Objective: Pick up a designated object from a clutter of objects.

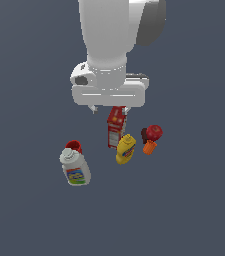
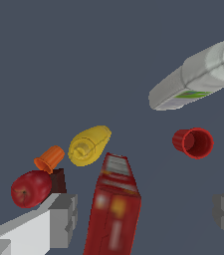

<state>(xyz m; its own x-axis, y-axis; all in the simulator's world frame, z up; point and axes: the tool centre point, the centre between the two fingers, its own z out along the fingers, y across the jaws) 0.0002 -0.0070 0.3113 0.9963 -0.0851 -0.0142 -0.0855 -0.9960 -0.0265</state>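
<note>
Red cup [image 2: 193, 142] lies on its side with its mouth showing nothing inside, just beside the white bottle [image 2: 198, 77]. In the exterior view only its rim [image 1: 73, 145] peeks from behind that bottle [image 1: 75, 168]. One red box [image 2: 112, 209], one yellow bottle [image 2: 88, 145], one apple [image 2: 30, 189] and one orange piece [image 2: 49, 158] cluster apart. Gripper [image 2: 143, 216] hovers above the box, fingers [image 2: 63, 219] spread wide, holding nothing.

Place: I saw a bare simulated test scene, no real room | Evidence: flat dark grey-blue floor [image 1: 24, 220] ran edge to edge, no walls or furniture | Contents: I noted only grocery-like items, rendered flat and smooth, under the white arm [image 1: 109, 35]
</note>
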